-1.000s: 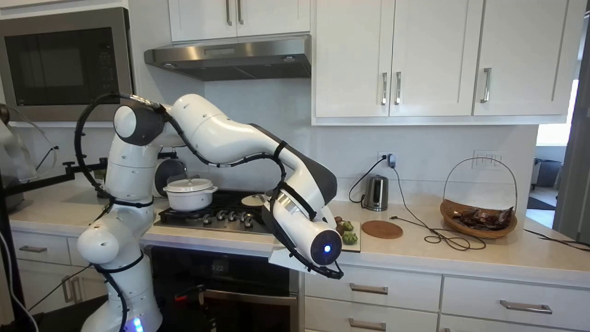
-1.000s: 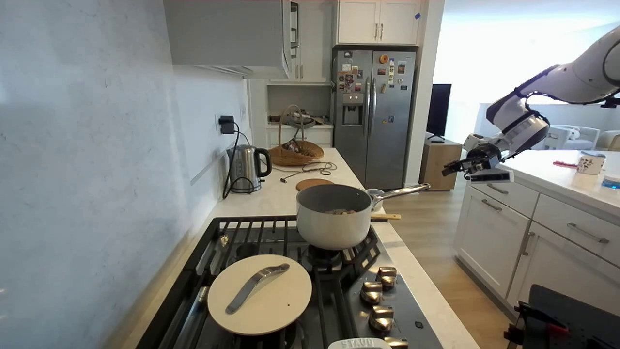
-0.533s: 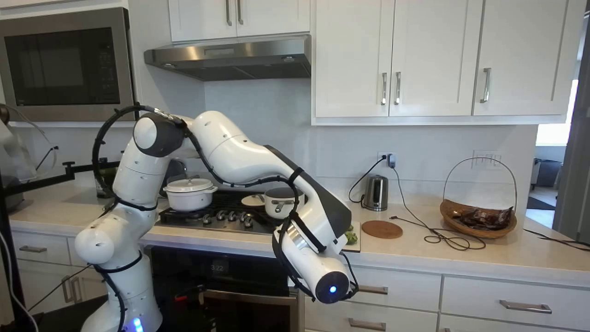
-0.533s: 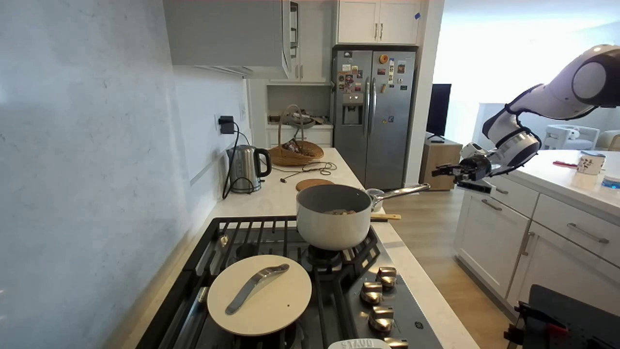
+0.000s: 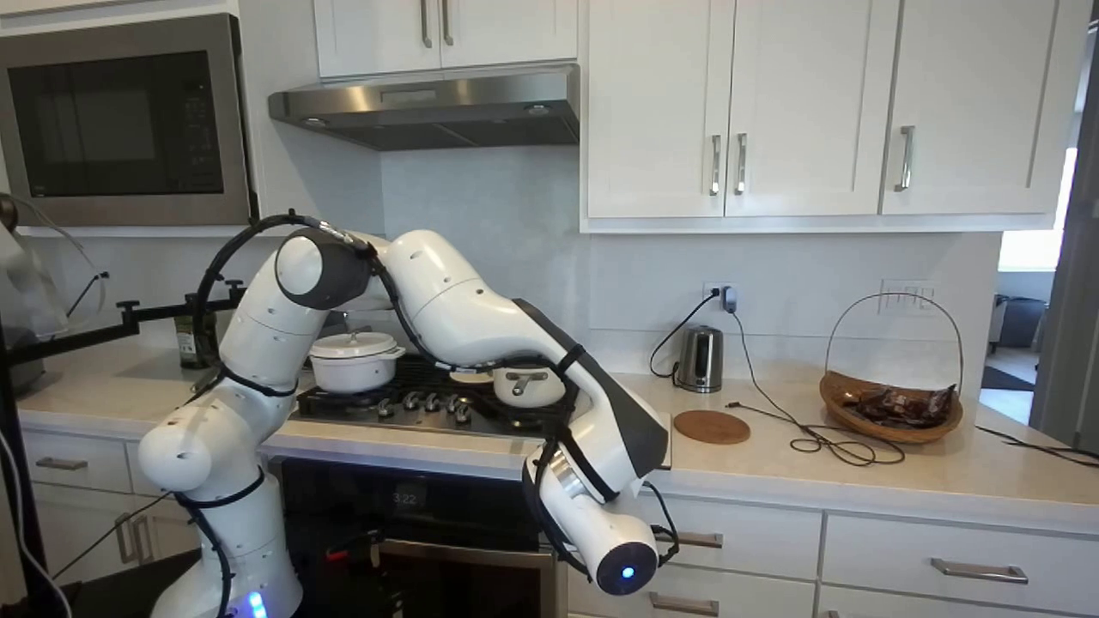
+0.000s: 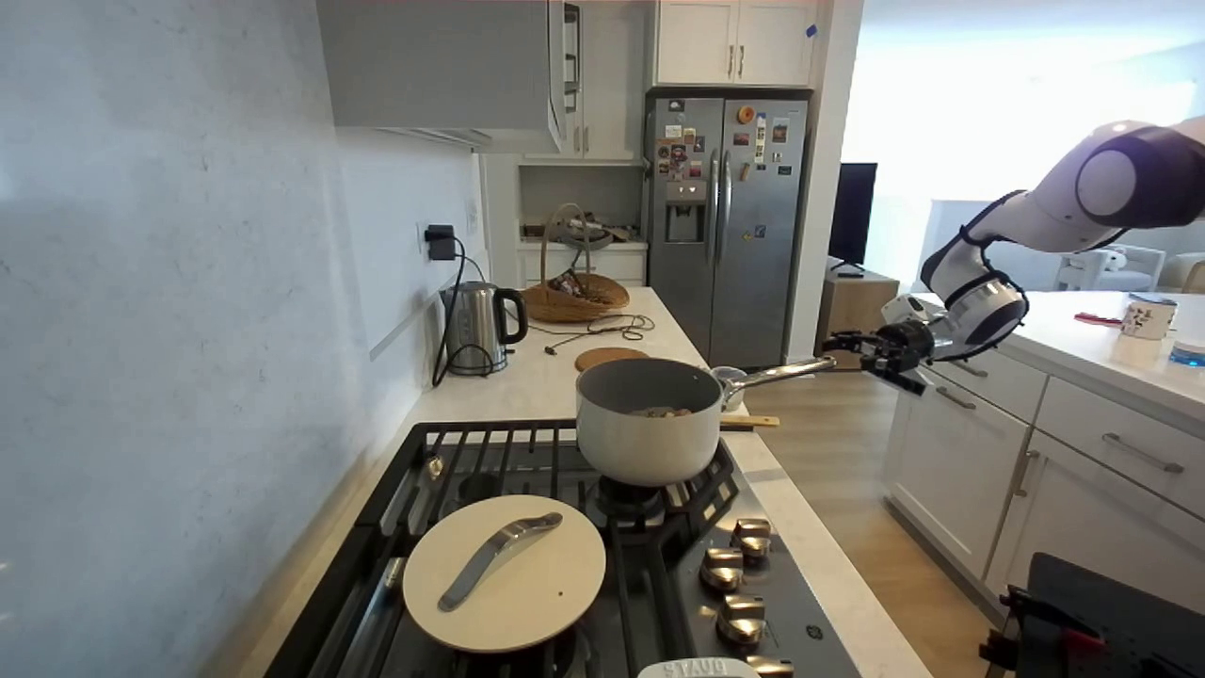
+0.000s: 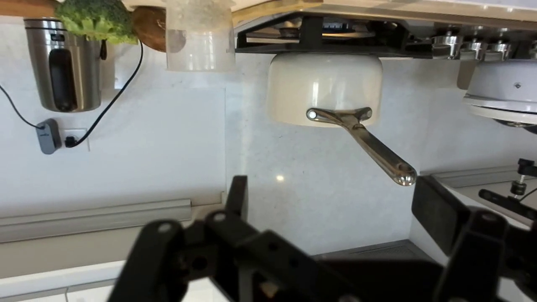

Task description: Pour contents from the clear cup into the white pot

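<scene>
arm (image 5: 468, 313) in a high arch, wrist (image 5: 592, 524) low in front of drawers (image 5: 764, 532), gripper (image 7: 333, 196) jaws wide apart

There is one clear cup (image 7: 200, 50), two white pots (image 7: 325, 86) and one kettle (image 5: 701, 360).

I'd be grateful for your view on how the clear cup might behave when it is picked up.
The clear cup has see-through walls that look like plastic, so it may be light and flex if squeezed hard. Its smooth, shiny sides could let it slip. The pale contents low inside would likely shift as it tilts.
</scene>
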